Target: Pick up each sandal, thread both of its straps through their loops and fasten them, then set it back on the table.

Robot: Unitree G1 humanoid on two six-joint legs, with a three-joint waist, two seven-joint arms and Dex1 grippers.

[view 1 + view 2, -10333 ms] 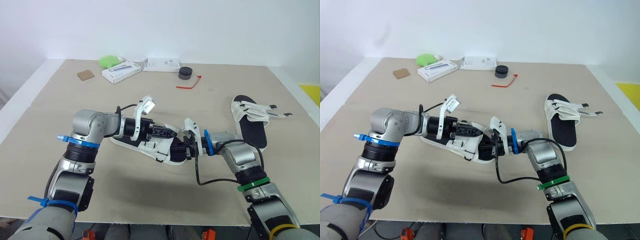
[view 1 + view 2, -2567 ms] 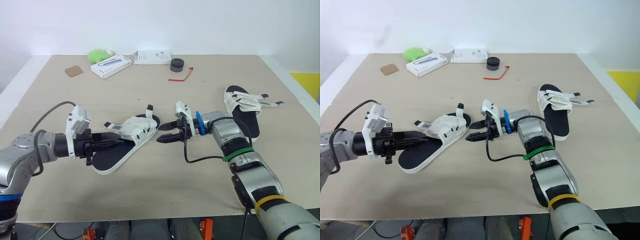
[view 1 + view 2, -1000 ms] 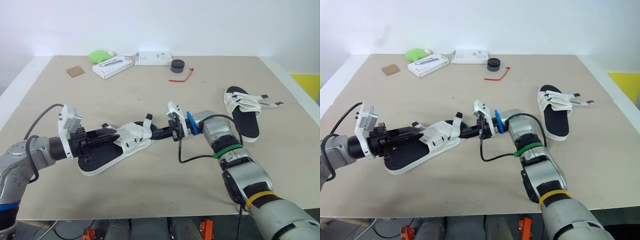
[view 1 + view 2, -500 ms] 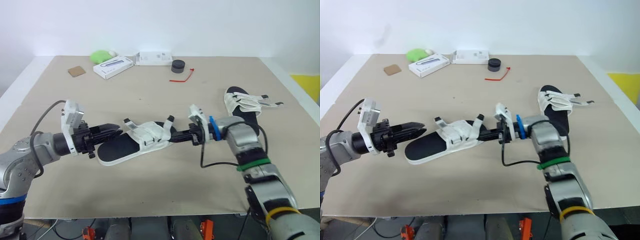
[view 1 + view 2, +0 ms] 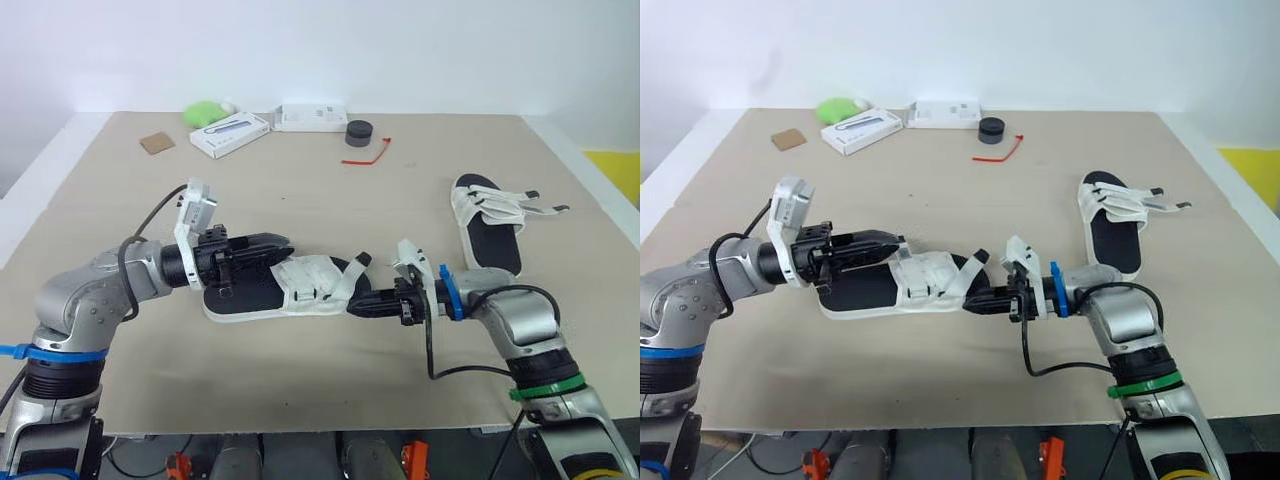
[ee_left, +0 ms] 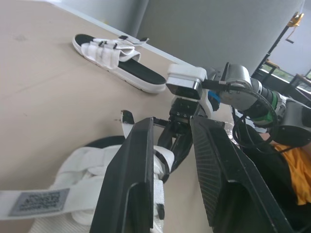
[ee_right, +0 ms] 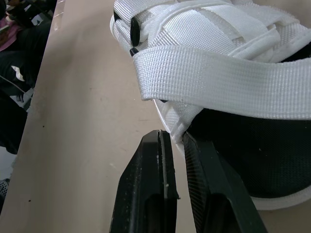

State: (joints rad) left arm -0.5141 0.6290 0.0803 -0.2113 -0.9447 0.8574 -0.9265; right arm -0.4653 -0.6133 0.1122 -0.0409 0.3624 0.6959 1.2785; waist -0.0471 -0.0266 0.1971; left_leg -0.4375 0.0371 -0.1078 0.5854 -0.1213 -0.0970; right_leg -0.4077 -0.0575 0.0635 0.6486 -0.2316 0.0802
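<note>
The near sandal [image 5: 305, 281], black sole with white straps, lies flat in front of me on the table [image 5: 300, 190]. My right gripper [image 5: 354, 307] is letting go of the rim of its sole at the toe end, which the right wrist view shows between the fingertips [image 7: 160, 141]. One strap [image 7: 218, 80] arches loosely just beyond them. My left gripper [image 5: 283, 243] hovers open above the straps on the heel side, holding nothing. The second sandal [image 5: 488, 226] lies at the right, its two strap ends sticking out sideways.
Along the far edge sit a green object [image 5: 205, 112], two white boxes [image 5: 230, 133] [image 5: 310, 117], a black puck [image 5: 357, 132], a red tie [image 5: 366, 158] and a brown card [image 5: 156, 143].
My left gripper has moved right, from beside the heel to above the straps. The right gripper, now letting go of the sandal, has drawn nearer to me.
</note>
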